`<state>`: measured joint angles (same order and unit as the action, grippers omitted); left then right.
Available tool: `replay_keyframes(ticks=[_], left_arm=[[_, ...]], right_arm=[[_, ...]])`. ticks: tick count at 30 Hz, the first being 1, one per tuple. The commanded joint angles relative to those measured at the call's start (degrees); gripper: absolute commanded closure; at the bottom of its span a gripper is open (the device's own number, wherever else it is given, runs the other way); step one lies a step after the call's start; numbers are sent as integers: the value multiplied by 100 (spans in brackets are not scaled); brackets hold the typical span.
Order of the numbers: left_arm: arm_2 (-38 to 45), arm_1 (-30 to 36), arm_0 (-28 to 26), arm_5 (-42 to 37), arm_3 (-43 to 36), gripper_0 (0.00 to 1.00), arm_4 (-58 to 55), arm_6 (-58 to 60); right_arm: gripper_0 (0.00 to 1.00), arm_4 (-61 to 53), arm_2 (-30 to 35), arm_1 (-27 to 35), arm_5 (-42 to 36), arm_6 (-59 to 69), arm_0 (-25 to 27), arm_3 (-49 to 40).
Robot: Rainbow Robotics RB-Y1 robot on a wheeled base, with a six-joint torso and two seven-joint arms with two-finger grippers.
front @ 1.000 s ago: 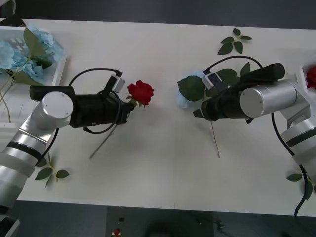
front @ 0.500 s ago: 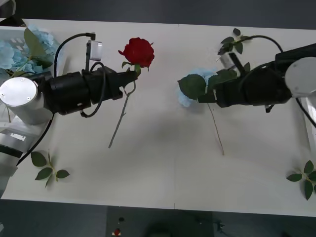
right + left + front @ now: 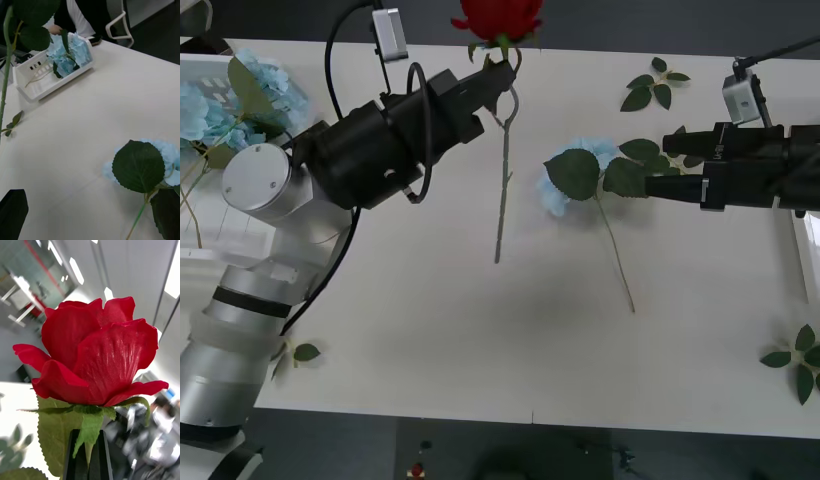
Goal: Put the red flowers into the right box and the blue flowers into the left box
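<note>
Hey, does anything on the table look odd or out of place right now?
Loose leaf sprigs without blooms lie scattered on the table, at the far side and near both front corners. Nothing looks spilled or broken.

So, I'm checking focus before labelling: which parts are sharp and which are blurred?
Left wrist view: red rose sharp above the left gripper, room behind blurred. Right wrist view: blue hydrangea and left box reasonably clear. Front view: evenly lit, soft shadows on the table.
</note>
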<state>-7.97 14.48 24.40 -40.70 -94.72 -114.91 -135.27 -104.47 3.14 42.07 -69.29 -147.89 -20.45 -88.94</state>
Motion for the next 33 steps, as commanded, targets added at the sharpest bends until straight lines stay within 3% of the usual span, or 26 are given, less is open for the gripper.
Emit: replay_keyframes(ticks=[1, 15, 33], left_arm=[[137, -437, 188, 115, -275, 100, -67, -219], [155, -1044, 417, 369, -266, 100, 161, -325], [-205, -1132, 478, 352, -266, 100, 170, -879]], right_arm=[[0, -566, 169, 152, 12, -592, 261, -511], [0, -1304, 240, 214, 812, -711, 1246, -1891], [0, -1348, -771, -226, 1928, -548, 1123, -1847]])
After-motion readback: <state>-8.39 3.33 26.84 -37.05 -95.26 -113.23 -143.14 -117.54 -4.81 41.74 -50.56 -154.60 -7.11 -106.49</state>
